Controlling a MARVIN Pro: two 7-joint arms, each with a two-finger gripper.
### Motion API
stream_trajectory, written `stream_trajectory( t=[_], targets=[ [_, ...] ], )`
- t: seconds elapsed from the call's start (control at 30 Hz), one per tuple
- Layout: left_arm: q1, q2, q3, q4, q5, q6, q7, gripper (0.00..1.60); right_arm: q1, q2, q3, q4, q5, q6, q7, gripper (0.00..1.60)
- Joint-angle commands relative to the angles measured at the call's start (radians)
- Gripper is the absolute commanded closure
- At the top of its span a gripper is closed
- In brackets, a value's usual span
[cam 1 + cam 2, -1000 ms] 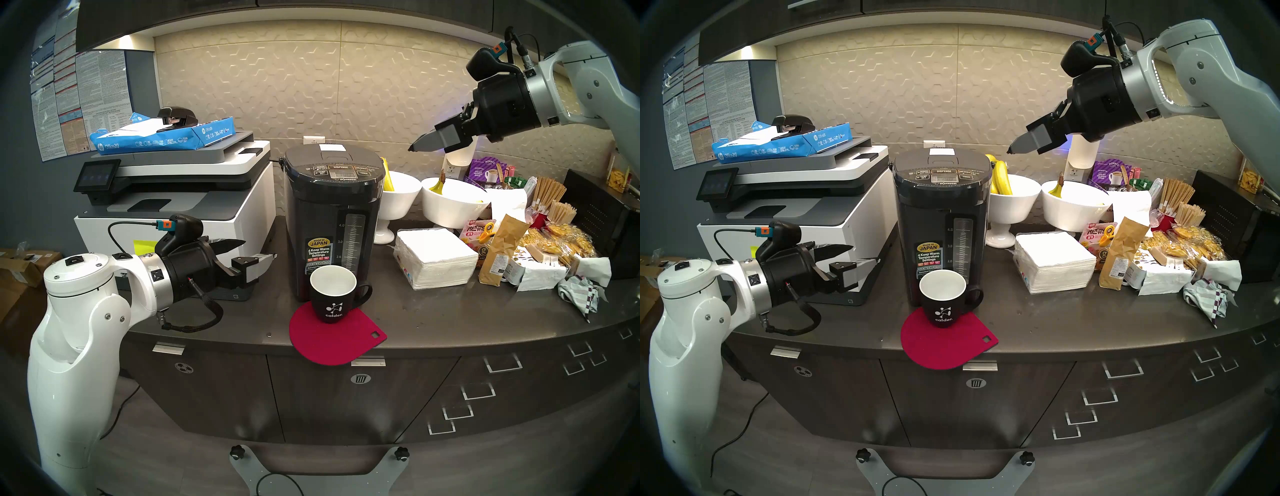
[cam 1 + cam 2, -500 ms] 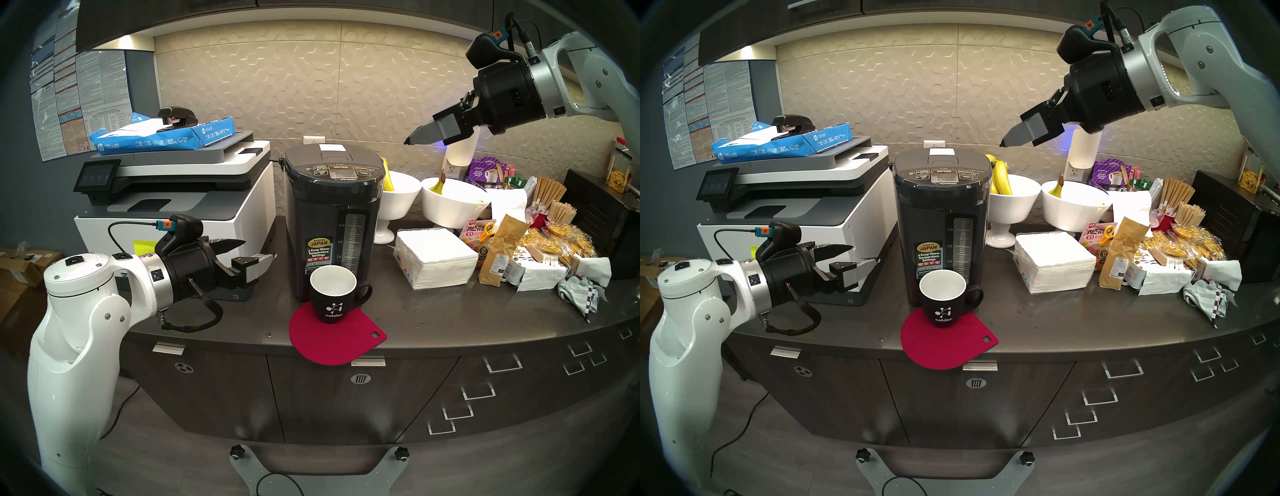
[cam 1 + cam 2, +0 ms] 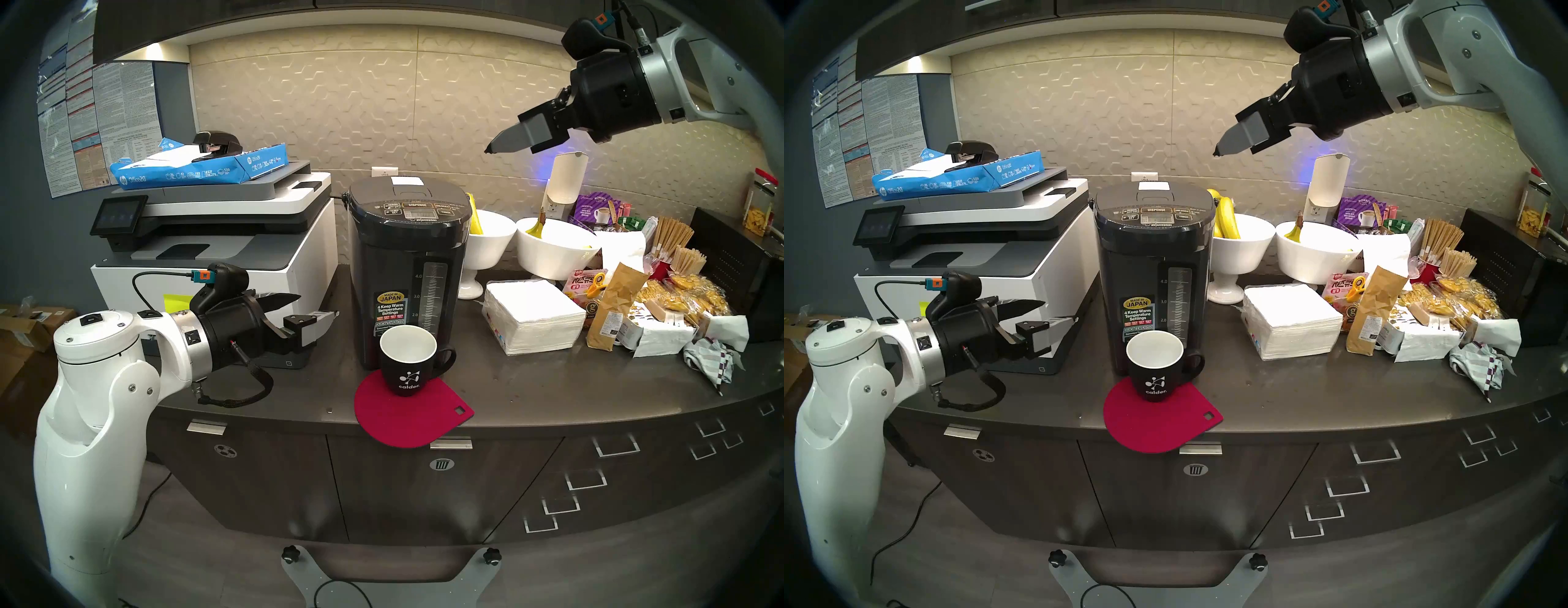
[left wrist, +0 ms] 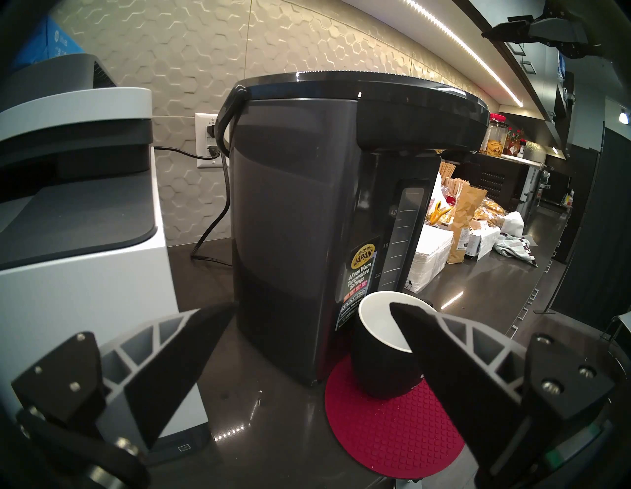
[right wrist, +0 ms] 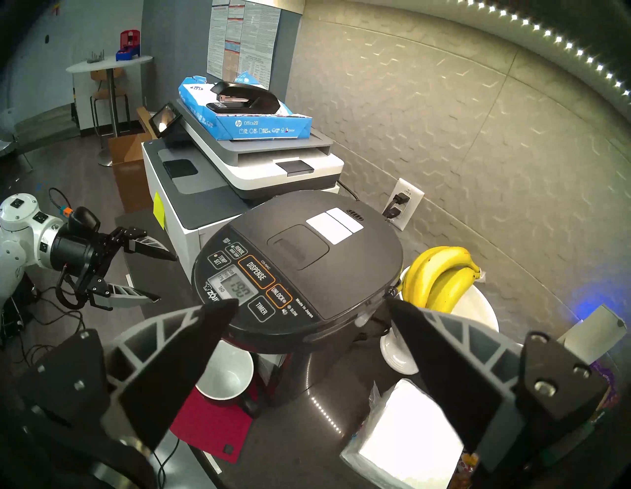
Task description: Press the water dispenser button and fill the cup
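Note:
The dark-grey water dispenser [image 3: 407, 263] stands mid-counter, with the DISPENSE button [image 3: 417, 205] on its lid panel; the right wrist view shows the button [image 5: 256, 272] from above. In front of the dispenser, the black cup [image 3: 408, 367] with a white inside sits empty on a red mat [image 3: 413, 418]. High up and to the right of the lid, my right gripper [image 3: 488, 150] hangs open and holds nothing, as the right wrist view [image 5: 312, 302] also shows. My left gripper [image 3: 318, 305] is open and empty, left of the dispenser at mid height, clear of the cup [image 4: 379, 345].
A white-and-grey printer [image 3: 220, 263] carrying a blue paper ream stands left of the dispenser. To the right are white bowls with bananas [image 3: 488, 242], a napkin stack [image 3: 532, 316] and a crowd of snack packets [image 3: 670, 297]. A wall outlet and cord sit behind.
My right gripper has risen and moved left, closer to the space above the dispenser lid. The left arm, cup and dispenser have not moved.

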Motion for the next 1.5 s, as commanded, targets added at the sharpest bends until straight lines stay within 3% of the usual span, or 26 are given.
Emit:
stream_trajectory(
  t=[0.0, 0.27, 0.43, 0.97, 1.47],
  targets=[
    [0.0, 0.0, 0.0, -0.01, 0.0, 0.0, 0.0, 0.0, 0.017, -0.008, 0.019, -0.011, 0.018, -0.003, -0.018, 1.6],
    [0.0, 0.0, 0.0, -0.01, 0.0, 0.0, 0.0, 0.0, 0.027, -0.007, 0.021, -0.056, 0.035, 0.023, -0.044, 1.6],
    [0.0, 0.0, 0.0, -0.01, 0.0, 0.0, 0.0, 0.0, 0.009, -0.028, 0.008, -0.077, 0.065, 0.028, -0.111, 1.6],
    [0.0, 0.0, 0.0, -0.01, 0.0, 0.0, 0.0, 0.0, -0.029, -0.111, -0.019, -0.048, 0.125, 0.0, -0.202, 1.6],
    [0.0, 0.0, 0.0, -0.01, 0.0, 0.0, 0.0, 0.0, -0.063, -0.151, -0.031, 0.034, 0.08, -0.02, -0.164, 1.6]
  ],
)
